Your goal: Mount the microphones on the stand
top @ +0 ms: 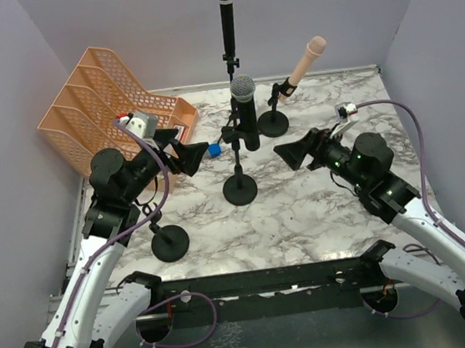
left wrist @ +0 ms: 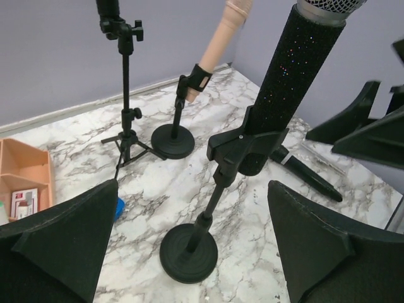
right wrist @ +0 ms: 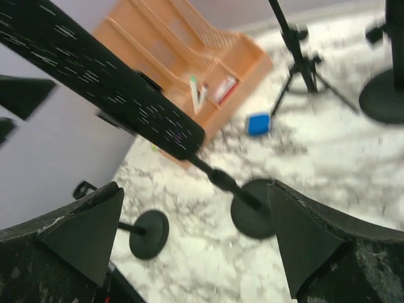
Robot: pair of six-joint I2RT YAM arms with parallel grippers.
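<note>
The last black microphone [left wrist: 309,178] lies flat on the surface [top: 304,216], well to the right of the middle stand [left wrist: 189,252], beneath the right claw [top: 286,156]. The right arm is nearer. Both that claw and the left claw [top: 192,156] are wide open and hold nothing. Only the left wrist view shows this microphone; from above, the right claw hides it.

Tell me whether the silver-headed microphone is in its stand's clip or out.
In: the silver-headed microphone sits in the clip of its stand, head up.
</note>
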